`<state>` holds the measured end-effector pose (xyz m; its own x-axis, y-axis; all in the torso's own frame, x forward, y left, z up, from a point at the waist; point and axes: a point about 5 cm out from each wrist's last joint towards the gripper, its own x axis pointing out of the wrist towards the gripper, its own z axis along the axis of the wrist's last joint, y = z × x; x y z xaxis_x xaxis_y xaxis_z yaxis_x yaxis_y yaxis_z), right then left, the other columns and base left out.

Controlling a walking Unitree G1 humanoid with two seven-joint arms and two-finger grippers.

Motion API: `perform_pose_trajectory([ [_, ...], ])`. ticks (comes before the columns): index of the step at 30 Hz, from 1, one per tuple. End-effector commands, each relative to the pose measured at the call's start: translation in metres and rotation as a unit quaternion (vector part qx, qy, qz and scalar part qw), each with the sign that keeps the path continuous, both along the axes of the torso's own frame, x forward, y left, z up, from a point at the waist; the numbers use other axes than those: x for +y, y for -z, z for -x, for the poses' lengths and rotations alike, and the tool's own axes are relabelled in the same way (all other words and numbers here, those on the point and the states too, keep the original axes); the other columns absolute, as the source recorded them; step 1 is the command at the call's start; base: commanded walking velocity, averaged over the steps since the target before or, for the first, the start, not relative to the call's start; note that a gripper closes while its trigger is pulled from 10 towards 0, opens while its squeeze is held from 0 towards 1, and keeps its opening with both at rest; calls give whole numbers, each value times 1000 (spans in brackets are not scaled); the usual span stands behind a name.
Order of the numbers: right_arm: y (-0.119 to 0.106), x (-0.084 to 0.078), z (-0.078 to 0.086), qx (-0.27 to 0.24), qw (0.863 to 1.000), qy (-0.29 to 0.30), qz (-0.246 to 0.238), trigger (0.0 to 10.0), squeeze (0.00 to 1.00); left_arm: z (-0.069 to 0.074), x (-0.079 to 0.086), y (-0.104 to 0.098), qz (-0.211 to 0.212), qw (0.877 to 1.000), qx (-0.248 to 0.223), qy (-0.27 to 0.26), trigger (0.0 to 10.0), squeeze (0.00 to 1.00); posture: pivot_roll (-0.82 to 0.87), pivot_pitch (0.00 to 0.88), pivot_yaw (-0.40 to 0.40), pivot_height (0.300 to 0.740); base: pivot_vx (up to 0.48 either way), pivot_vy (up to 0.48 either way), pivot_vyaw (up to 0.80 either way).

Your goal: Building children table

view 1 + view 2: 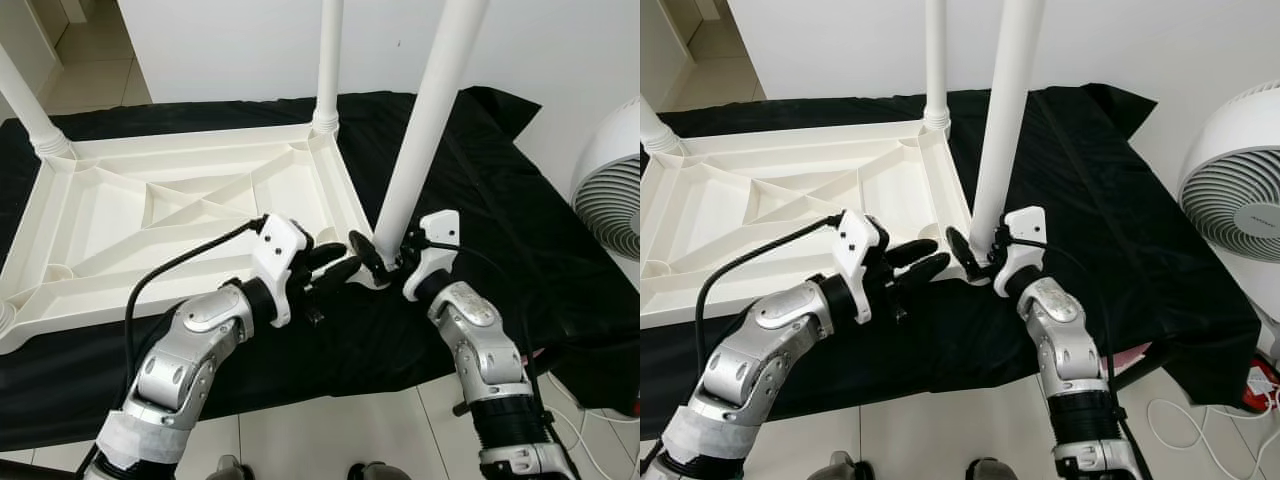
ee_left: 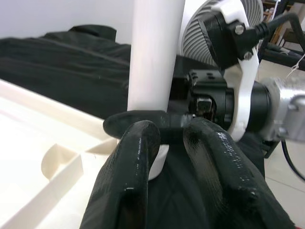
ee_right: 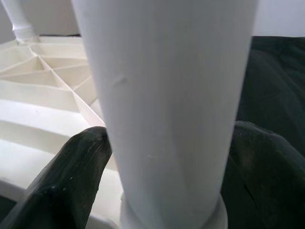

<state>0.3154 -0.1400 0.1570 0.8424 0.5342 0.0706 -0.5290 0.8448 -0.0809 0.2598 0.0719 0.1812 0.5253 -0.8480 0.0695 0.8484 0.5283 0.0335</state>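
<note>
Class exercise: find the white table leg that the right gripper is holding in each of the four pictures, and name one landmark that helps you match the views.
Left eye view: table leg, right of centre, leaning.
Right eye view: centre, right gripper at its base.
Left wrist view: upright behind the fingers.
Right wrist view: close, between the fingers.
Shared landmark: upturned tabletop.
</note>
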Motion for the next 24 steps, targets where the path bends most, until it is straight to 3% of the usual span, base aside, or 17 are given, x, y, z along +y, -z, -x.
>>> perform_pose_trajectory([
  [1, 2, 4, 0, 0, 1000, -15, 6, 10000, 0, 2, -2, 3, -2, 1000, 4, 4, 10000, 0, -68, 71, 13, 740, 0, 0, 0],
  [4, 5, 7, -3, -1, 996, -78, 50, 10000, 0, 2, -5, 11, -5, 1000, 12, 1, 10000, 0, -64, 63, 10, 740, 0, 0, 0],
  [10, 2, 13, -6, -4, 990, -124, 65, 10000, 0, 5, -10, 17, 0, 1000, 21, 3, 10000, 0, -60, 61, 8, 740, 0, 0, 0],
  [22, 3, 8, -13, -4, 985, -155, 81, 10000, 0, 7, -11, 30, -26, 999, 21, -6, 10000, 0, -51, 62, 4, 740, 0, 0, 0],
  [23, 5, 6, -13, -1, 985, -156, 80, 2588, 0, 8, -10, 30, -27, 999, 21, -6, 10000, 0, -51, 62, 4, 740, 0, 0, 0],
  [24, 5, 6, -13, -1, 985, -156, 80, 2588, 0, 8, -10, 30, -27, 999, 21, -6, 10000, 0, -51, 62, 4, 740, 0, 0, 0],
])
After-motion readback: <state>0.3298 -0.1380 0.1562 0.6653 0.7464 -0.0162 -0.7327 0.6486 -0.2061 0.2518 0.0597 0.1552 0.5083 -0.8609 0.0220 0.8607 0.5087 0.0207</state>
